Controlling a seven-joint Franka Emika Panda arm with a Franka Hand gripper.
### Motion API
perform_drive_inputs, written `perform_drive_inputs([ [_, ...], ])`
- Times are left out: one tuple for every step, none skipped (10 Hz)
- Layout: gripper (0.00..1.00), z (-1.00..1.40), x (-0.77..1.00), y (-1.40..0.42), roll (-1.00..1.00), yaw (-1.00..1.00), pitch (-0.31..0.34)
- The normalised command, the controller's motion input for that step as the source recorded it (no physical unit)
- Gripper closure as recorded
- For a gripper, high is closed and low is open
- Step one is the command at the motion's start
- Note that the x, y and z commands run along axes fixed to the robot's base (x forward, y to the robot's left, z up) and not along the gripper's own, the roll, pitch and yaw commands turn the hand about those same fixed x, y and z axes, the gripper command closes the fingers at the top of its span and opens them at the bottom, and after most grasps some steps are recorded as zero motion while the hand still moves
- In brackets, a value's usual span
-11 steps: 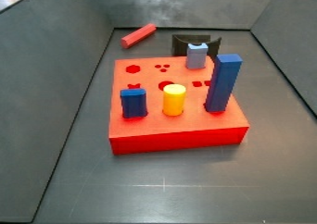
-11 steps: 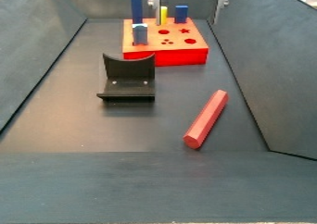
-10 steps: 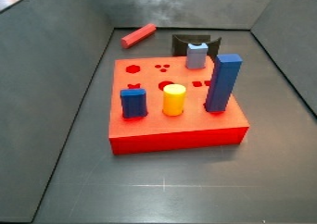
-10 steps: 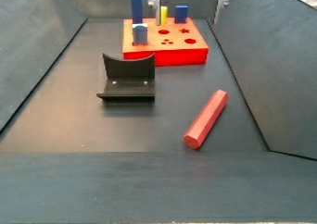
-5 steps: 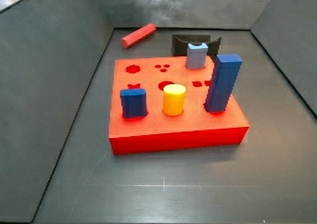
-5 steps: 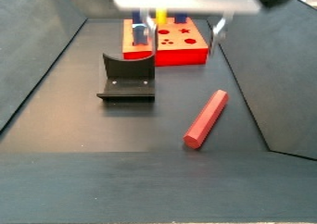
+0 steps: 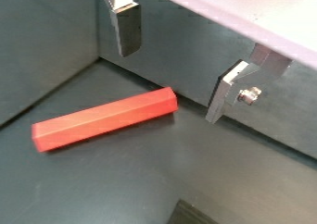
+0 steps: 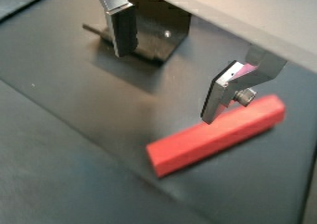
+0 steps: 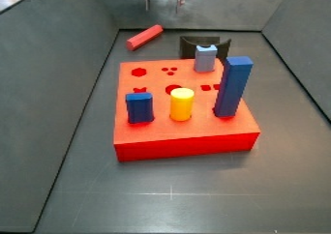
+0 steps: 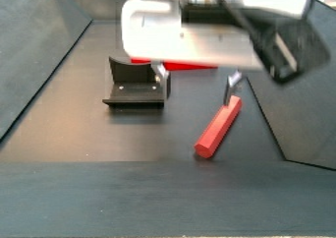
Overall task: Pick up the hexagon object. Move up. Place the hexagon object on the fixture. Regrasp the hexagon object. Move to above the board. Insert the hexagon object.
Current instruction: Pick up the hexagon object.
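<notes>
Wrist view: spread, empty pincer (image 7: 173, 66) above unlabelled hexagon object (image 7: 104, 120).

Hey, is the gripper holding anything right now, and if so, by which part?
Nothing is held. The gripper hangs open above the hexagon object, which lies flat on the floor, with both fingers clear of it.

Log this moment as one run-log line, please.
phase: approach | gripper: open, empty, above hexagon object | hexagon object: flat on floor | fixture: empty
</notes>
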Motion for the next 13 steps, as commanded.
perform_drive_inputs([
  [0.0, -0.15, 0.01, 0.05, -0.33, -0.58, -0.363],
  [0.0, -0.03, 0.0, 0.09, -0.47, -0.43, -0.359],
  [0.0, -0.14, -0.05, 0.17, -0.46, -0.33, -0.266],
  [0.0, -0.26, -0.09, 0.27, -0.42, -0.29, -0.213],
  [0.0, -0.41, -0.07, 0.24, -0.3, -0.02, -0.241],
  [0.0, -0.51, -0.09, 0.1, -0.16, -0.01, -0.231],
  [0.0, -0.6, -0.09, 0.12, -0.18, -0.04, -0.206],
  [0.0, -0.57, -0.13, 0.05, -0.18, -0.04, -0.251],
  [0.0, -0.53, -0.14, 0.03, -0.18, -0.04, -0.283],
  [0.0, -0.49, -0.19, 0.0, -0.17, -0.01, -0.307],
  [0.0, -0.29, -0.15, 0.0, -0.24, -0.02, -0.347],
  [0.0, -0.18, -0.17, 0.0, -0.28, -0.04, -0.42],
  [0.0, -0.22, -0.21, 0.0, -0.23, -0.03, -0.451],
])
